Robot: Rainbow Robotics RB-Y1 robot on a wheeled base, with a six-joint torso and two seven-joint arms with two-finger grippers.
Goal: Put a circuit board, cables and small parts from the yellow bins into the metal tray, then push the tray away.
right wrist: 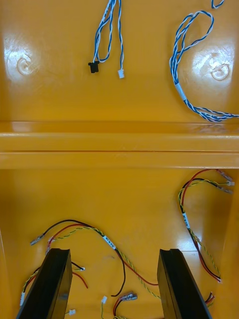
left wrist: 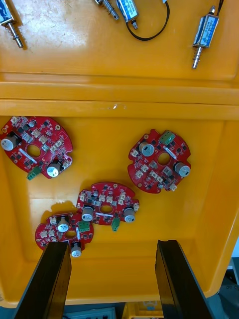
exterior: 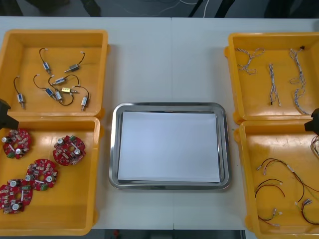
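Lying at the middle of the table (exterior: 149, 50), the tray (exterior: 225, 149) is seen white inside. Two bins (exterior: 94, 199) are set to the tray's left. Four boards (exterior: 69, 150) are spread in the nearer bin, and small metal parts (exterior: 60, 92) with black cables (left wrist: 148, 38) are scattered in the farther one. To the tray's right, blue-white cables (exterior: 273, 84) are laid in the farther bin and red-yellow cables (exterior: 271, 181) in the nearer.

The left gripper (left wrist: 112, 245) is held over the board bin, left of the tray. Its fingers (left wrist: 50, 284) are spread wide and nothing is gripped. Two boards that touch each other lie just ahead of the fingertips.

The right gripper (right wrist: 114, 251) is held over the nearer bin right of the tray, likewise spread wide and gripping nothing. Red-yellow cables are seen on the bin floor between and around its fingers.
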